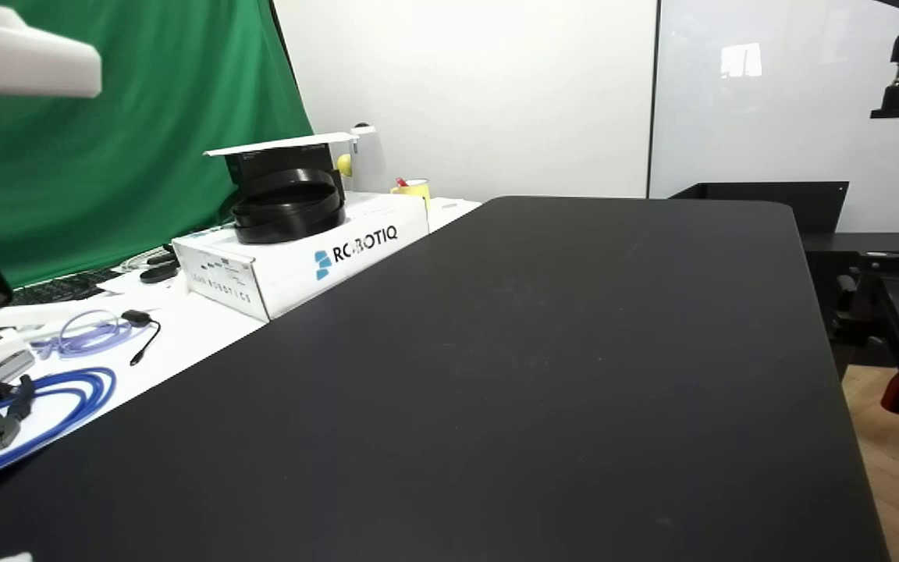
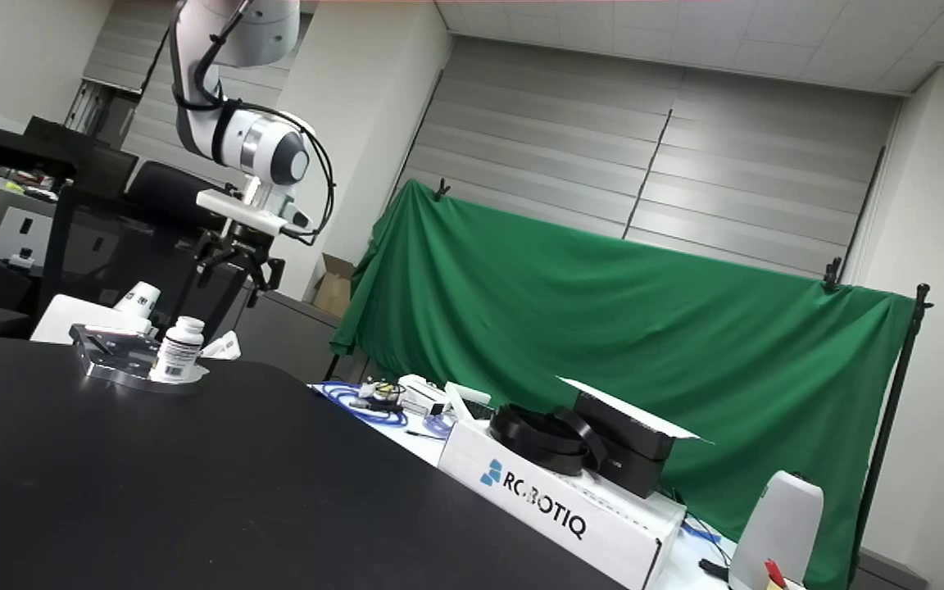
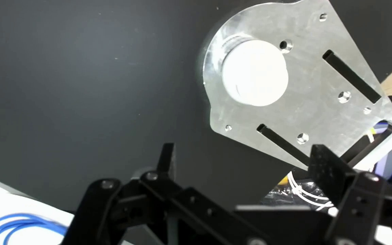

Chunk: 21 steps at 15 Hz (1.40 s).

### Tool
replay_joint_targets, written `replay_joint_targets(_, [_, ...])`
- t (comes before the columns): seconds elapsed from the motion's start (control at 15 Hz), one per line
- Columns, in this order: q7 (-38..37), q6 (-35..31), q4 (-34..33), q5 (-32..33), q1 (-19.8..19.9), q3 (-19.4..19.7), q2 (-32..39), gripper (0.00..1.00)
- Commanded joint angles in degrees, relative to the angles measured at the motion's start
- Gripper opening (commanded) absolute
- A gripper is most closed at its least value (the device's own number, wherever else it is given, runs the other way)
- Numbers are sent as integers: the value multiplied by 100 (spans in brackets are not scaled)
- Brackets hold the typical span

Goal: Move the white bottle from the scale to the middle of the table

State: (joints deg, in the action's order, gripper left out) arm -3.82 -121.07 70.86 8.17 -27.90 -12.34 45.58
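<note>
Spanning much of an exterior view, the large, rectangular, matte black table (image 1: 527, 351) provides the destination, its middle. Near its edge lies a flat, slotted, silver metal plate (image 3: 308, 85), presumably the scale. The black two-jawed gripper (image 3: 245, 160) hangs higher, its jaws wide apart with nothing held between them. The small white plastic screw-capped bottle (image 2: 179, 351) stands upright on the plate, untouched; grasp, carry and placement seemingly all remain.

A robotics lab: in an exterior view, a robot arm (image 2: 263, 152) hangs by the far edge of the bench (image 2: 193, 475), where a machined metal plate (image 2: 122, 351) lies; a box lettered ROBOTIQ (image 1: 348, 254) and blue cables (image 1: 97, 400) line one long edge.
</note>
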Motion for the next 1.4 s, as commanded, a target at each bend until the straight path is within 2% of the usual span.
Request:
replay_joint_targets(0.0, [0,303,-580,-214,-126,-42,377,100])
replay_joint_targets(1.0, [-231,1274,-1387,-278,-377,116,783,100])
replay_joint_targets(1.13, [-246,1302,-1393,-327,-329,38,791,100])
replay_joint_targets(1.2, [-77,1084,-1062,-264,-290,27,649,100])
replay_joint_targets(1.33, [-77,1099,-1091,-270,-290,25,670,100])
